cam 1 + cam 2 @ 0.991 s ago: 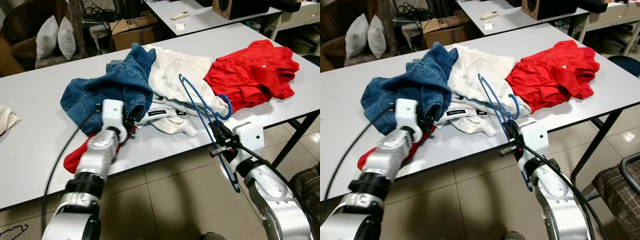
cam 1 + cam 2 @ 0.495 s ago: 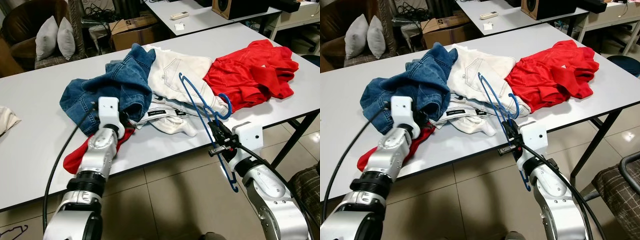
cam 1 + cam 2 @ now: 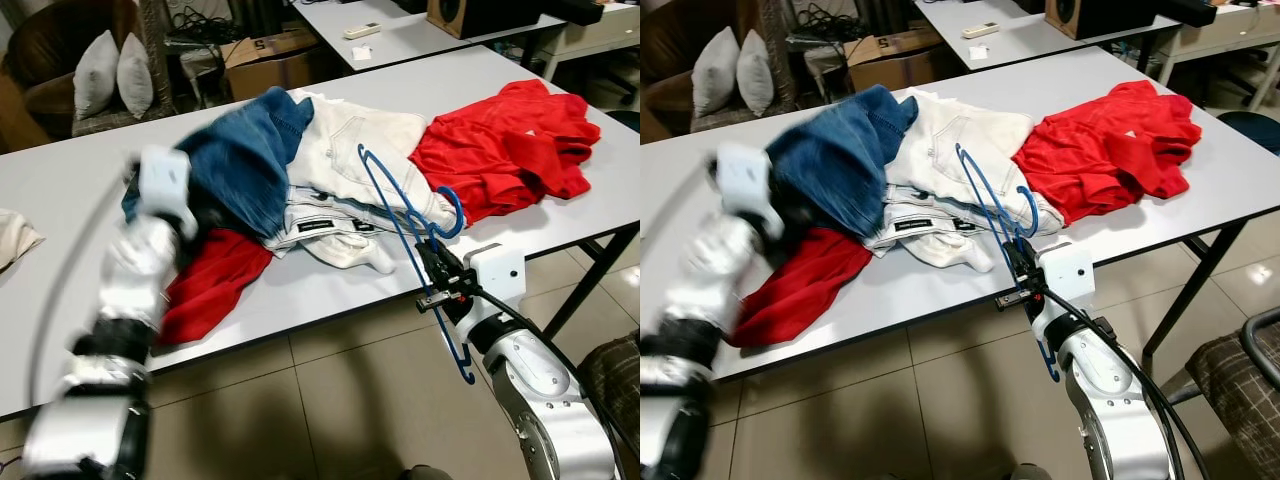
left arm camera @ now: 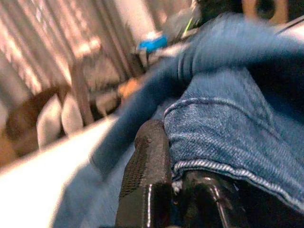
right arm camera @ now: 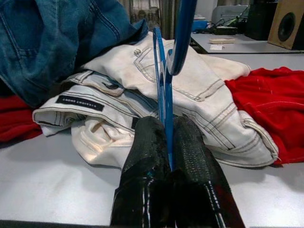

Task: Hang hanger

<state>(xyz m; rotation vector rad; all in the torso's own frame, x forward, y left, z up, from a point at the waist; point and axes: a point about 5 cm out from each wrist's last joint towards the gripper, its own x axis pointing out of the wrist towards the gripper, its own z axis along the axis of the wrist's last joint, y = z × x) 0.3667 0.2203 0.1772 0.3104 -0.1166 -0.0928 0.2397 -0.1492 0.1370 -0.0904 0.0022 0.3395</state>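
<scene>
A blue wire hanger stands up from my right gripper, which is shut on its thin bar just off the white table's front edge. The hanger's hook hangs over the white jeans. My left gripper is shut on the hem of the blue jeans, holding them raised at the left of the pile; that arm is blurred. A red garment lies uncovered below the denim. Another red garment lies at the right.
A cream cloth lies at the table's left edge. Behind the table are a cardboard box, a chair with two pillows and a second table. A table leg and a plaid seat are at my right.
My left arm has swung up and to the left with the blue jeans, baring more of the red garment beneath. The right gripper and hanger have hardly moved.
</scene>
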